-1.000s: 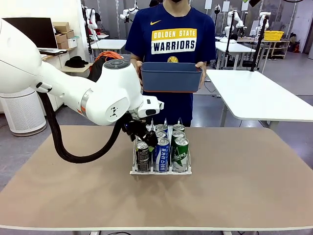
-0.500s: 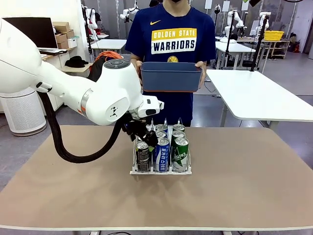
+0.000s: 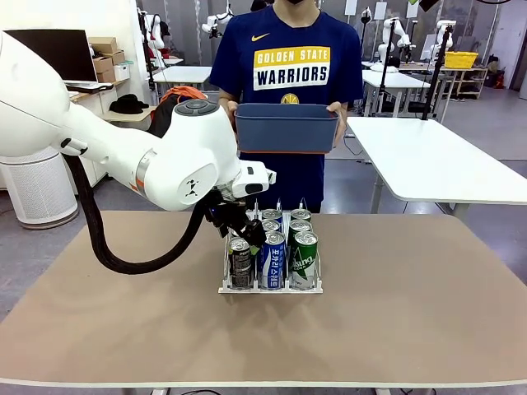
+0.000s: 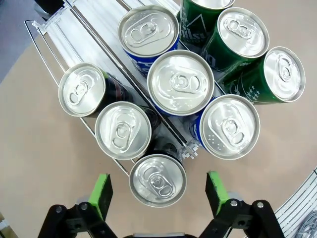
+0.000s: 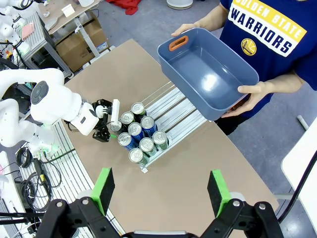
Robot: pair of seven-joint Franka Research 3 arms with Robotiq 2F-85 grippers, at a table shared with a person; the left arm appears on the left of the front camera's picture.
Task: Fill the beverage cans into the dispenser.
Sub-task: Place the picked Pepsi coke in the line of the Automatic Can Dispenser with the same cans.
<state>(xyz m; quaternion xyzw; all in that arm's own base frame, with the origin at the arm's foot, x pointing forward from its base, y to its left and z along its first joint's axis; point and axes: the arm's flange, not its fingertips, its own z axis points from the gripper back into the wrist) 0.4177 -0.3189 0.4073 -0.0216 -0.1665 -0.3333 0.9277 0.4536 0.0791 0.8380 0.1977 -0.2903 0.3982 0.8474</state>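
The white wire dispenser [image 3: 270,289] stands mid-table with three lanes of beverage cans: black [image 3: 240,263], blue [image 3: 272,260] and green [image 3: 304,259] in front, more behind. My left gripper [image 3: 244,232] hovers over the black lane. In the left wrist view it [image 4: 158,193] is open, its green pads [image 4: 102,194] on either side of the nearest black can [image 4: 157,180] without touching it. From above, silver can tops fill only the front part of the dispenser [image 4: 49,47]. My right gripper [image 5: 161,191] hangs open high above the table, with the cans [image 5: 139,138] and dispenser [image 5: 171,106] far below.
At the far edge a person holds an empty dark blue tub [image 3: 288,127] in both hands, above and behind the dispenser; the tub [image 5: 208,69] is also seen from above. The brown table [image 3: 412,313] has free room on both sides of the rack.
The person's tub has shifted very slightly to the left and up. Both arms and the cans have not moved.
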